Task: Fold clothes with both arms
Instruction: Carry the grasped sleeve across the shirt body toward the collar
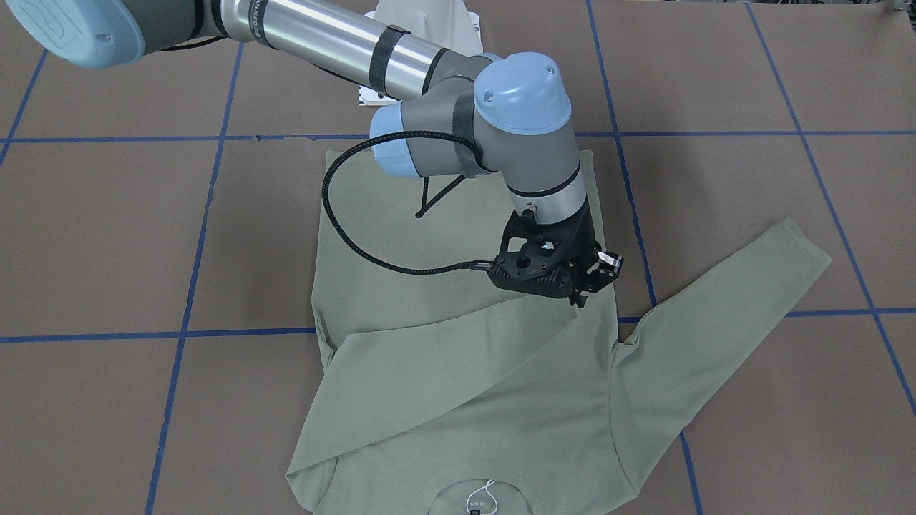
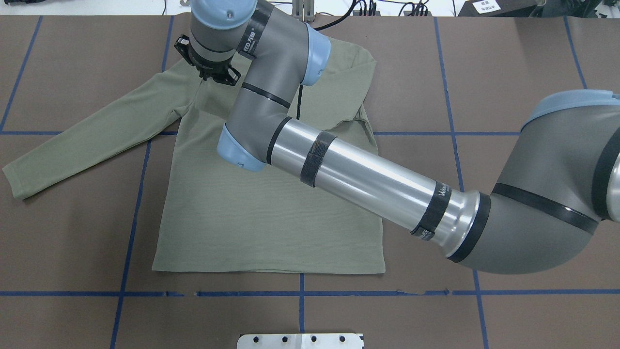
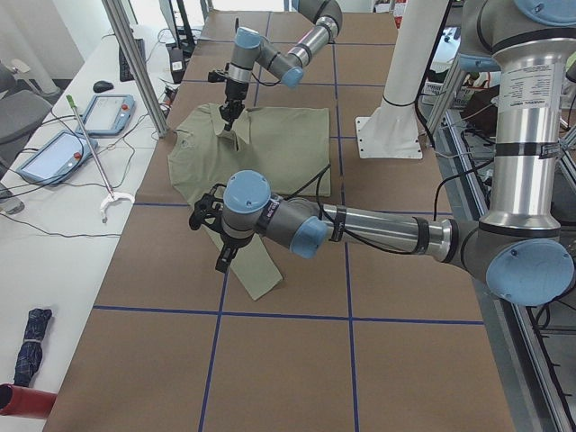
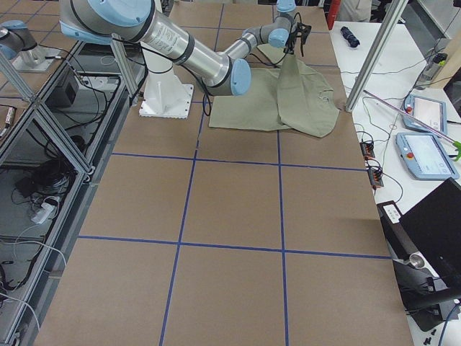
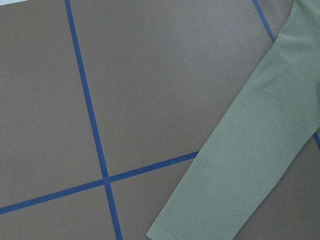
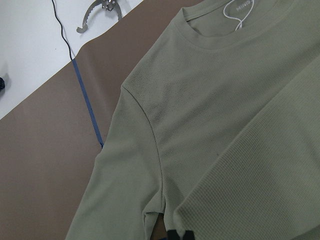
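Green long-sleeved shirt (image 2: 271, 218) lies flat on the brown table (image 2: 508, 72), hem toward the robot base, collar on the far side with the white string tag (image 1: 478, 499) showing. Outstretched sleeve (image 2: 92, 140) lies flat on the robot's left, angled away from the body and crossing a blue tape line (image 5: 95, 145). The other sleeve (image 1: 444, 386) is folded diagonally across the chest. Right arm (image 2: 368, 174) reaches across the shirt to the robot's left shoulder area. Right gripper (image 1: 585, 292) is at the end of the folded sleeve, fingers closed on it. The side views show the cloth tented up toward the gripper. Right wrist view: black fingertips (image 6: 173, 234) at the bottom edge, against the sleeve fabric. Left arm (image 3: 378, 229) shows only in the exterior left view. Left gripper (image 3: 222, 256) hangs above the cuff end of the outstretched sleeve, apart from the cloth. Its fingers are open. Left wrist view shows most of the outstretched sleeve, bare table and a tape crossing.
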Motion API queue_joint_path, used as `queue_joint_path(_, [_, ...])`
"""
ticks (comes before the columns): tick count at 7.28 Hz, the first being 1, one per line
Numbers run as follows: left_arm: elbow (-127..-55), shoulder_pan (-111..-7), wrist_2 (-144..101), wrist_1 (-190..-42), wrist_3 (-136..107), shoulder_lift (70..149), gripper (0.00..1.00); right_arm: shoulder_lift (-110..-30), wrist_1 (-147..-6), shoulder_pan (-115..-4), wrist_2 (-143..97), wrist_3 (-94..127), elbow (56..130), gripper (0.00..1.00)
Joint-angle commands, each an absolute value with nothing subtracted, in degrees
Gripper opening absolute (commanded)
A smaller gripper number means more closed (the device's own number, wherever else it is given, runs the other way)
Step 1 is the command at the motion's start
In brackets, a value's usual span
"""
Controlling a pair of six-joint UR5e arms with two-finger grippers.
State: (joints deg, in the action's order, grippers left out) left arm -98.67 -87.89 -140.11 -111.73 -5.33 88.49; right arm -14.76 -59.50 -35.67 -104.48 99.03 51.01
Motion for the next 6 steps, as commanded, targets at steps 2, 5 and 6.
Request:
queue_joint_path(2, [-98.4,-87.9,-140.1,-112.7,-5.4,88.5,1.0,-10.7,-54.8,-34.4,-98.6,99.4,42.1,0.81])
queue_joint_path(5, [-97.8,-84.0,-140.2,-112.8,-10.6,88.8,1.0,-10.3,-54.8,-34.5,-98.2,99.9,42.7,0.9])
queue_joint_path(6, [-96.7,-81.4,-140.0,-112.7,-11.5,89.9,1.0,-11.4,-55.0,-35.9,-98.5,101.1,45.9,0.9])
